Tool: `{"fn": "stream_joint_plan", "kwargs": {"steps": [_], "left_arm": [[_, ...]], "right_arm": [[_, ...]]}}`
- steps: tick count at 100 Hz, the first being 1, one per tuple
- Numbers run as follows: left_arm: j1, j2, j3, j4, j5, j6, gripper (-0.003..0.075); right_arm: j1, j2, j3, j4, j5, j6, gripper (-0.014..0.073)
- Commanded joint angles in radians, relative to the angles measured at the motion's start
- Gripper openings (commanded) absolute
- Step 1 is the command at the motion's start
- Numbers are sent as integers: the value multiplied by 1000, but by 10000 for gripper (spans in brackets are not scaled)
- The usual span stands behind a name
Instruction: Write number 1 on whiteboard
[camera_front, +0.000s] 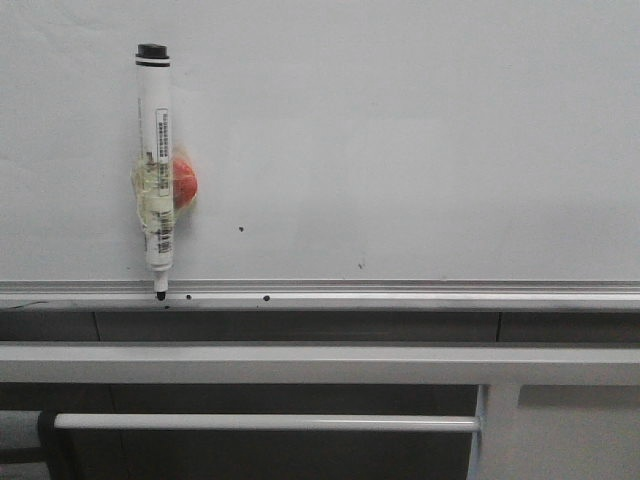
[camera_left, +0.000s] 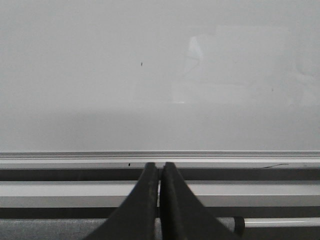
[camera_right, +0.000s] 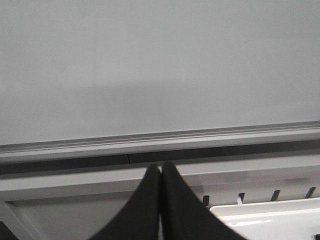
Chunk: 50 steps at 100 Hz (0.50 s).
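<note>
One marker pen (camera_front: 156, 160) is hanging upright against the whiteboard (camera_front: 420, 130) on the left side of the front view, black cap uppermost, tip pointing down and touching the silver bottom rail (camera_front: 400, 292). Clear tape is binding a red round piece (camera_front: 184, 184) to the pen's barrel at mid-height. No stroke forming the number 1 is showing on the board in any view; only a few tiny black dots (camera_front: 241, 229) are sitting on the surface and rail. Grey horizontal bars (camera_front: 300, 362) are running below the rail. Neither arm is appearing in the front view. The left gripper (camera_left: 159, 172) is facing the board in its wrist view, fingers (camera_left: 145, 200) pressed together and grasping nothing. The right gripper (camera_right: 160, 172) is likewise clenched, its fingers (camera_right: 177, 205) meeting at the tips with nothing between them, and a white tray-like object (camera_right: 270, 217) is lying near it
</note>
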Motion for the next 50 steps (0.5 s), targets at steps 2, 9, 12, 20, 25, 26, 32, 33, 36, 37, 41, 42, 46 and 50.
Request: {"fn": "stream_joint_plan", "kwargs": {"steps": [2,9,12,20,25,26,32,33,36,37,41,42,46,50], "left_arm": [[-9,-21,5,-12,-80,-10,-20],[-9,-21,5,-12,-80,-10,-20],[-9,-21,5,-12,-80,-10,-20],[-9,-21,5,-12,-80,-10,-20],[-9,-21,5,-12,-82,-10,-20],[-9,-21,5,-12,-85,-10,-20],[-9,-21,5,-12,-113,-10,-20],[-9,-21,5,-12,-118,-10,-20],[-9,-21,5,-28,-161,-10,-20],[-9,-21,5,-43,-183,-10,-20],[-9,-21,5,-87,-239,-10,-20],[-9,-21,5,-96,-268,-10,-20],[-9,-21,5,-129,-357,-10,-20],[-9,-21,5,-139,-436,-10,-20]], "right_arm": [[-9,-12,26,-9,-16,-4,-53],[-9,-12,26,-9,-16,-4,-53],[-6,-12,26,-9,-14,-4,-53],[-6,-12,26,-9,-14,-4,-53],[-6,-12,26,-9,-14,-4,-53],[-6,-12,26,-9,-14,-4,-53],[-6,-12,26,-9,-14,-4,-53],[-6,-12,26,-9,-14,-4,-53],[-6,-12,26,-9,-14,-4,-53],[-6,-12,26,-9,-14,-4,-53],[-6,-12,26,-9,-14,-4,-53],[-6,-12,26,-9,-14,-4,-53],[-6,-12,26,-9,-14,-4,-53],[-6,-12,26,-9,-16,-4,-53]]}}
